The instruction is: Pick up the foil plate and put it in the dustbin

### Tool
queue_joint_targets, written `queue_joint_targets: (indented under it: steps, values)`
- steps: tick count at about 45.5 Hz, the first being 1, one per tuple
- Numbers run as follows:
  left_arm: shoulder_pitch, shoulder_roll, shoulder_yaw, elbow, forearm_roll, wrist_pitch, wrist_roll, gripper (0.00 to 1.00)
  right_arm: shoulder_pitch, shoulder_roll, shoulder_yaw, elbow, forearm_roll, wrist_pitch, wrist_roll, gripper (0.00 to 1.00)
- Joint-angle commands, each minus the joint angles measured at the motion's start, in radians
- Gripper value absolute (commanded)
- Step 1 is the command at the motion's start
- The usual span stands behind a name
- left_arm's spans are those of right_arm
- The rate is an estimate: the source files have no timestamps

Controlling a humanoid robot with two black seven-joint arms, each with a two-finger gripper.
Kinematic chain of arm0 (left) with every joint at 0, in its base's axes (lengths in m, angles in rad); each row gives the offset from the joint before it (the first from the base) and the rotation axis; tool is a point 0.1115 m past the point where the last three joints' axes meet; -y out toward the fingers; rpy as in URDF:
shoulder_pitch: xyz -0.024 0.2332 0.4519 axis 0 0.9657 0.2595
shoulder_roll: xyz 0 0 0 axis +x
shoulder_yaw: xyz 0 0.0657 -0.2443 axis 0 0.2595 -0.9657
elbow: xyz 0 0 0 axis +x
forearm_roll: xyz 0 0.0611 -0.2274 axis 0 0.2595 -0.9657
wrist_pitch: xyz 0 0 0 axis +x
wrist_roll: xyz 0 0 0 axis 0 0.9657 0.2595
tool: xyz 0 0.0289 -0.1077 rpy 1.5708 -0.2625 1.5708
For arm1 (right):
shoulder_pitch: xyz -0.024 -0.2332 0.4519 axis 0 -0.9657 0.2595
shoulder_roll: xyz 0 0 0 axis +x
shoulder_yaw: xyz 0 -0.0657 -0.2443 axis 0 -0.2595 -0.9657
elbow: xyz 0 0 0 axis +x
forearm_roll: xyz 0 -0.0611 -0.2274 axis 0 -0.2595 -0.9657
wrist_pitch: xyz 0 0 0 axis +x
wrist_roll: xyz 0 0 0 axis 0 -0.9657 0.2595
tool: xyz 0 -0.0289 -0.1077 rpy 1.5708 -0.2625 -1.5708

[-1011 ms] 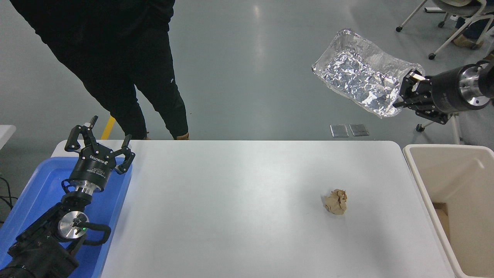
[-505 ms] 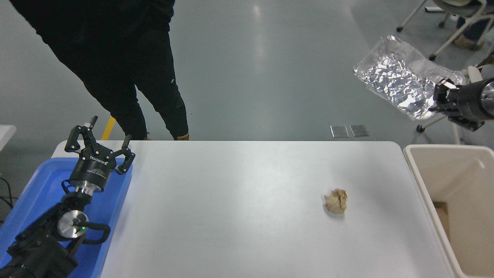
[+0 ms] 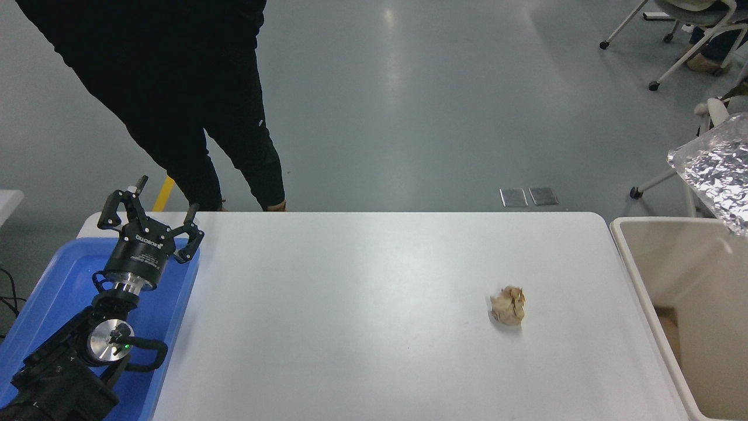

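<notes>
One foil plate (image 3: 717,172) hangs in the air at the right edge of the frame, above the far rim of the one beige dustbin (image 3: 634,263); whatever holds it is cut off, presumably the right gripper. One left gripper (image 3: 153,209) sits parked at lower left over one blue tray (image 3: 55,280), jaws spread. One crumpled brown paper ball (image 3: 508,305) lies on the white table (image 3: 350,316); one person (image 3: 175,88) stands on grey floor beyond.

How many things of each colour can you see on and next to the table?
Silver: 1, the foil plate
Beige: 1, the dustbin
Brown: 1, the paper ball
Blue: 1, the tray
Black: 1, the left hand
Total: 5
</notes>
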Motion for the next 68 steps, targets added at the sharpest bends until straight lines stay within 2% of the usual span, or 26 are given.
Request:
queue_joint_targets:
  steps: [1,9,28,29,31,33,34,43,52,59,68]
  values:
    - [0.0,0.001,0.0,0.0,0.0,0.001,0.0,0.98,-0.181,0.072,0.105,-0.061,0.036,-0.109,0.0,0.0]
    - [0.0,0.0,0.0,0.0,0.0,0.001,0.0,0.98,-0.261,0.126,0.147,-0.135,0.037,-0.118,0.0,0.0]
    - [0.0,0.0,0.0,0.0,0.0,0.0,0.0,0.98,-0.295,0.127,0.158,-0.138,0.037,-0.121,0.0,0.0]
    - [0.0,0.0,0.0,0.0,0.0,0.001,0.0,0.98,-0.295,0.127,0.156,-0.138,0.034,-0.121,0.0,0.12]
    - [0.0,0.0,0.0,0.0,0.0,0.0,0.0,0.98,-0.296,0.126,0.152,-0.138,0.022,-0.121,0.001,0.52]
    - [0.0,0.0,0.0,0.0,0.0,0.001,0.0,0.98,-0.295,0.124,0.144,-0.138,0.02,-0.121,0.002,0.96]
    - [0.0,0.0,0.0,0.0,0.0,0.0,0.0,0.98,-0.295,0.121,0.147,-0.136,0.022,-0.12,0.0,1.0]
    - [0.0,0.001,0.0,0.0,0.0,0.0,0.0,0.98,-0.241,0.101,0.141,-0.11,0.019,-0.106,0.0,1.0]
    - [0.0,0.0,0.0,0.0,0.0,0.0,0.0,0.98,-0.019,-0.037,0.08,0.067,0.014,-0.094,0.006,1.0]
    - [0.0,0.0,0.0,0.0,0.0,0.001,0.0,0.98,0.309,-0.118,-0.133,0.321,-0.062,-0.019,0.006,1.0]
    - [0.0,0.0,0.0,-0.002,0.0,0.0,0.001,0.98,0.644,-0.08,-0.307,0.454,-0.093,0.181,0.005,1.0]
